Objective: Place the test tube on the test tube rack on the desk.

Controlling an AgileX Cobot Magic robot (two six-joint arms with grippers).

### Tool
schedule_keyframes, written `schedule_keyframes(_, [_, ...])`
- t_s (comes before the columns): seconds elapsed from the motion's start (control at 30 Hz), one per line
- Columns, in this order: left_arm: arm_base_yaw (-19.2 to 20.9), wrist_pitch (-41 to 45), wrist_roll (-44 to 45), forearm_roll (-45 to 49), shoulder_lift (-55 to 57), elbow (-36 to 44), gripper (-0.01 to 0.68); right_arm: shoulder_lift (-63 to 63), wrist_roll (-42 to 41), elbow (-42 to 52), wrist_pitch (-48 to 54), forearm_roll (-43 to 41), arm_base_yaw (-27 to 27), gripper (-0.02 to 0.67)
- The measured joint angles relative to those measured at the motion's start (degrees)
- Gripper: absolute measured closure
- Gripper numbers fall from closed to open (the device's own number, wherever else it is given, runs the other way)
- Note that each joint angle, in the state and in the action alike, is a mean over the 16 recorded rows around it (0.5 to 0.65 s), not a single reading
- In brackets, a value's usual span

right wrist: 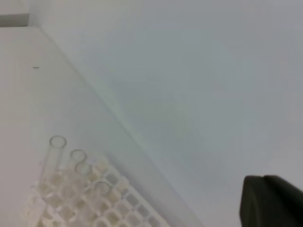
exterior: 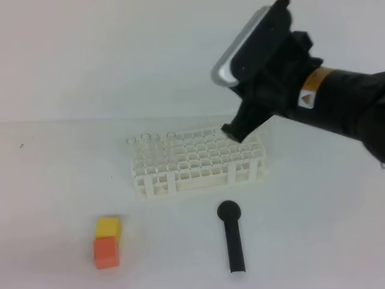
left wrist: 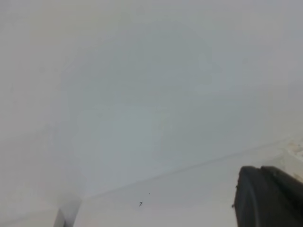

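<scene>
Right claw (exterior: 231, 131) is held pressed together above the rack (exterior: 198, 162), at its 1 o'clock corner; tubes (right wrist: 56, 150) are seated at 11 o'clock.

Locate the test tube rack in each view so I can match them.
Exterior high: test tube rack mid-frame, under the right gripper.
Left wrist: not in view.
Right wrist: rack's corner at the bottom left.
Shared landmark: the clear tubes standing in the rack's far-left holes, seen in the exterior and right wrist views.

Bright, flat, even light with faint shadows; all views soft, both wrist views hazy and washed out
</scene>
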Motion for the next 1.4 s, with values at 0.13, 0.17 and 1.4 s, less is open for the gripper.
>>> schedule_keyframes(0.13, [0.0,0.0,0.0,0.0,0.0,0.0,0.673,-8.0,-5.0,3.9,3.2,2.4,-2.6,0.645])
schedule_keyframes(0.17, [0.0,0.0,0.0,0.0,0.0,0.0,0.673,-10.0,-6.0,5.0,3.6,3.2,-3.4,0.647])
schedule_keyframes(1.4, [0.0,0.1,0.6,0.0,0.0,0.0,0.673,-48.7,-11.5,28.5,16.4,11.1,-23.3,0.65])
